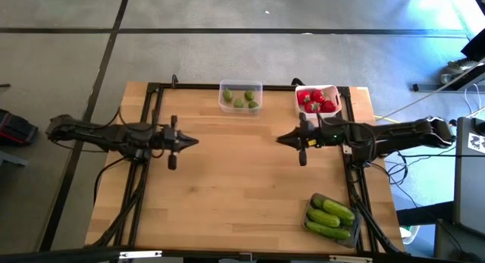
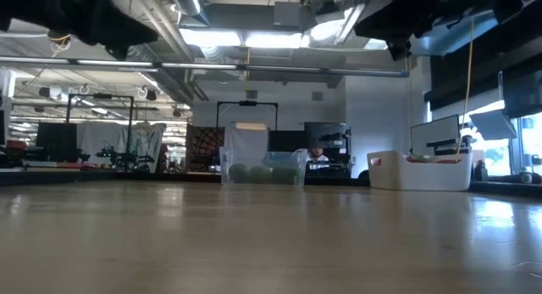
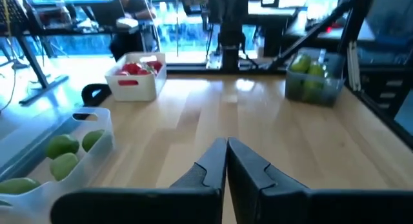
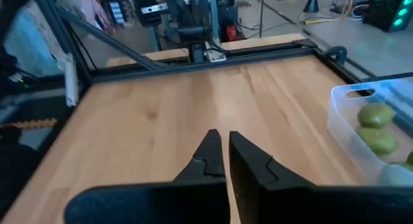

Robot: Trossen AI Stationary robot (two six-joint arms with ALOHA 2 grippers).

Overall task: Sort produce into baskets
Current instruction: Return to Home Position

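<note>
A clear tub [image 1: 240, 97] at the table's far edge holds round olive-green fruits [image 1: 244, 101]. A white tub [image 1: 317, 100] to its right holds red pieces [image 1: 316, 101]. A dark grey tub [image 1: 330, 217] at the near right corner holds bumpy green cucumbers [image 1: 332, 214]. My left gripper [image 1: 195, 141] is shut and empty above the table's left middle. My right gripper [image 1: 279, 139] is shut and empty right of centre, facing it. The clear tub [image 2: 262, 169] and the white tub [image 2: 420, 170] also show in the low view.
Black frame rails [image 1: 154, 111] run along the table's left, far and right sides. Bare wood lies between the two grippers and across the near middle. A person [image 3: 132, 11] sits in the room beyond the table.
</note>
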